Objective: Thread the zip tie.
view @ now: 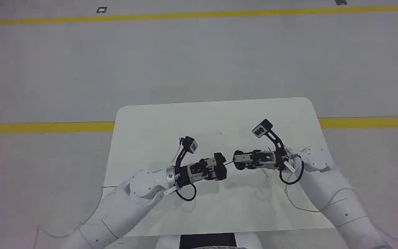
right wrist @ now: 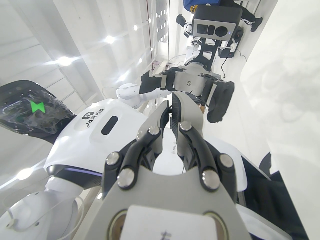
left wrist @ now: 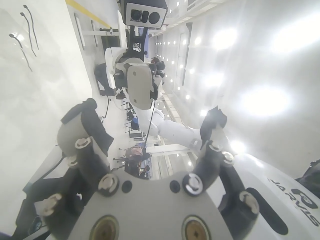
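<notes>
I am gripping the zip tie [view: 229, 163] in the right pincer [view: 237, 160] over the surface [view: 155, 131] middle. The left pincer [view: 221, 167] is standing open just left. Next, I think, is catching its free end precisely.

White table [view: 186, 124], rounded corners, on pale grey floor [view: 186, 62]. Yellow line [view: 186, 17] crosses floor well beyond table. Second yellow line [view: 56, 127] runs near table's far edge, showing on both sides of it. Small dark marker [view: 101, 10] on floor just beyond far line. Overhead: white ceiling [right wrist: 75, 26], gridded with beams. Rows of round lights [right wrist: 110, 39], strong glare.
</notes>
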`<state>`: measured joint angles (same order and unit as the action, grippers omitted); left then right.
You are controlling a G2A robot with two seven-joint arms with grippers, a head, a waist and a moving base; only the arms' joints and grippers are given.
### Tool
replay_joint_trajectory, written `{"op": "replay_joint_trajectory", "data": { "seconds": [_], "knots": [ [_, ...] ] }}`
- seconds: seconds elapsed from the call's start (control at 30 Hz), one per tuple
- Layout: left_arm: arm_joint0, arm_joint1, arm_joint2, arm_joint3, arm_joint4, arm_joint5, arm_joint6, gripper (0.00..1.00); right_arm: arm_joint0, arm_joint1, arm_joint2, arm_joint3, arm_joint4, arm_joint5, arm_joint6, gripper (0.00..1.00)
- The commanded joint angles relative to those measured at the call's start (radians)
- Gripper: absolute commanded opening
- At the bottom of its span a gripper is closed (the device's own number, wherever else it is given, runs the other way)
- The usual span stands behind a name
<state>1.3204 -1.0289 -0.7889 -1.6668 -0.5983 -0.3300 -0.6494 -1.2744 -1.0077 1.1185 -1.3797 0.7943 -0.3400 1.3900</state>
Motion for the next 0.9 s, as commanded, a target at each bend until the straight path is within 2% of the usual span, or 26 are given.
{"op": "replay_joint_trajectory", "data": {
  "seconds": [0.0, 0.03, 0.13, 0.23, 0.27, 0.63, 0.87],
  "knots": [
    [-0.001, -0.002, 0.001, 0.004, -0.001, 0.0, 0.0, 0.59, -0.002, -0.004, 0.004, 0.001, 0.004, 0.0, 0.0, 0.0],
    [-0.002, -0.003, 0.002, 0.006, -0.001, 0.0, 0.0, 0.5, -0.004, -0.006, 0.007, 0.001, 0.005, 0.0, 0.0, 0.0],
    [-0.003, -0.005, 0.003, 0.01, -0.001, 0.001, 0.0, 0.45, -0.006, -0.012, 0.014, -0.001, -0.002, 0.0, 0.0, 0.0],
    [-0.003, -0.007, 0.003, 0.011, 0.002, 0.002, 0.001, 0.44, -0.01, -0.015, 0.017, 0.0, -0.023, 0.0, 0.0, 0.0],
    [-0.002, -0.007, 0.002, 0.012, 0.002, 0.002, 0.001, 0.4, -0.011, -0.016, 0.018, 0.001, -0.033, 0.0, 0.0, 0.0],
    [0.009, -0.01, -0.009, 0.013, 0.006, 0.0, 0.005, 0.31, -0.01, -0.018, 0.027, 0.002, -0.114, 0.0, 0.0, 0.0],
    [0.013, -0.011, -0.014, 0.011, 0.011, 0.003, 0.004, 0.3, -0.012, -0.022, 0.031, 0.01, -0.142, 0.0, 0.0, 0.0]
  ]
}}
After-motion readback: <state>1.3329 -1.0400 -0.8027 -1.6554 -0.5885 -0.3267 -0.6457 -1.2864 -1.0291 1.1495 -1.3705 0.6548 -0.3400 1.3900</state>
